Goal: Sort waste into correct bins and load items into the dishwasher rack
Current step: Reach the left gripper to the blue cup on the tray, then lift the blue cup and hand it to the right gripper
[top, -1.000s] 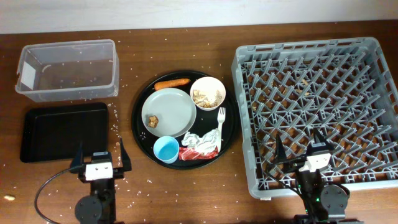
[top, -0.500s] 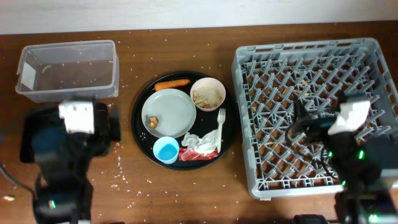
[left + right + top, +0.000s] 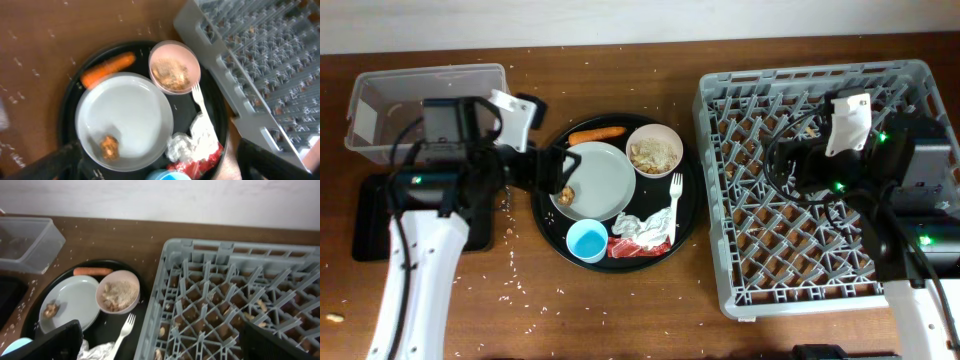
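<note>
Tray, the round black one, serves as the mark for everything here. At its near edge sit the blue cup and, to the right, the red wrapper under the crumpled napkin, with the fork resting against them. In its middle lies the plate, carrying one brown scrap. At its far edge are the carrot and, to the right, the bowl of rice.

The left gripper hangs over the tray's left side at the plate's rim, jaws spread wide and empty; whether it touches the plate I cannot tell from above. The carrot lies just beyond it, long axis running left to right along the tray's far rim, so the jaws would likely need to close across that line. The right gripper, also spread wide and holding nothing, is over the rack, off the tray's right side. The left arm is the nearer one.
</note>
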`<state>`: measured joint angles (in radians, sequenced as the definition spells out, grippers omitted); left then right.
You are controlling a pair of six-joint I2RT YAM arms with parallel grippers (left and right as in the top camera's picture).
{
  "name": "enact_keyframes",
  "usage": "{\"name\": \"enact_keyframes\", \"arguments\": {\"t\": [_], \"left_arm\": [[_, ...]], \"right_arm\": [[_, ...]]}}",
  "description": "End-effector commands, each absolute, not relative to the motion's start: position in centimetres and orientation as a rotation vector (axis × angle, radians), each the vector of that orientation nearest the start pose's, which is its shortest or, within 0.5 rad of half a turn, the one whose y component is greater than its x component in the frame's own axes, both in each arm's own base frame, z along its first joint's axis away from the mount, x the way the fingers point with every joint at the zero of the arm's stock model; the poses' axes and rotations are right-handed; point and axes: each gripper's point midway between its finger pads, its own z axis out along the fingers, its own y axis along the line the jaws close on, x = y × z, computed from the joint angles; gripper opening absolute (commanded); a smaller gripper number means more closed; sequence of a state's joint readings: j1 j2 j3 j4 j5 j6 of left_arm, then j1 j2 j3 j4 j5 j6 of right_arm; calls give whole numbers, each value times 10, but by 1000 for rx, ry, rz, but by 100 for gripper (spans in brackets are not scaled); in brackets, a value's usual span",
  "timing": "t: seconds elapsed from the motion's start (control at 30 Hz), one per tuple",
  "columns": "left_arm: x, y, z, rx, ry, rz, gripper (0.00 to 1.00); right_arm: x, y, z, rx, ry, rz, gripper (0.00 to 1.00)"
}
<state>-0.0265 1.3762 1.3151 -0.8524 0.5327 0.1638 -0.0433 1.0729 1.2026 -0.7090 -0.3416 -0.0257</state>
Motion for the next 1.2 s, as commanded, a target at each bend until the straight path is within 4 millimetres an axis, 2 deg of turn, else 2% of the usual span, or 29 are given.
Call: {"name": "enact_keyframes", "arguments": {"t": [0.0, 0.03, 0.1, 0.17, 0.2, 0.27, 0.33, 0.4, 0.5, 0.57, 0.7, 0.8, 0.87, 0.93, 0.97, 1.07, 1.1, 1.17], "left_arm": [[339, -112, 201, 459, 2557, -547, 89], [334, -111, 186, 421, 2644, -490, 82], [321, -118, 163, 391, 2772, -447, 77], [310, -125, 147, 365, 2871, -436, 67], [303, -122, 137, 330, 2935, -387, 63], [295, -114, 128, 323, 2999, -312, 60], [286, -100, 124, 230, 3063, -212, 60], [276, -92, 122, 169, 3114, -156, 56], [265, -83, 110, 108, 3163, -88, 47], [258, -82, 97, 108, 3185, -91, 45], [259, -86, 73, 79, 3166, -131, 43], [261, -89, 57, 45, 3141, -162, 29], [263, -90, 49, 45, 3123, -170, 27], [265, -90, 47, 30, 3109, -173, 5], [267, -91, 48, 30, 3102, -176, 1], [277, -97, 59, 33, 3071, -221, 1], [282, -102, 67, 37, 3058, -257, 1], [297, -118, 95, 68, 3009, -372, 1]], "right_arm": [[329, 48, 306, -184, 2142, 360, 99], [329, 48, 304, -182, 2150, 362, 99], [328, 48, 298, -178, 2176, 368, 100], [326, 48, 290, -171, 2214, 376, 97], [324, 48, 284, -167, 2240, 381, 95], [322, 48, 272, -157, 2292, 391, 94], [324, 48, 262, -150, 2331, 400, 94], [327, 48, 253, -144, 2363, 407, 94], [329, 48, 237, -132, 2421, 420, 94], [329, 48, 232, -128, 2443, 424, 95], [329, 48, 231, -127, 2445, 424, 95], [329, 48, 231, -127, 2445, 424, 95], [329, 48, 231, -127, 2445, 423, 95], [329, 48, 231, -127, 2444, 423, 94], [329, 48, 231, -127, 2444, 423, 94], [329, 48, 231, -127, 2444, 424, 95], [330, 48, 232, -127, 2441, 423, 94], [331, 48, 234, -128, 2431, 422, 92]]}}
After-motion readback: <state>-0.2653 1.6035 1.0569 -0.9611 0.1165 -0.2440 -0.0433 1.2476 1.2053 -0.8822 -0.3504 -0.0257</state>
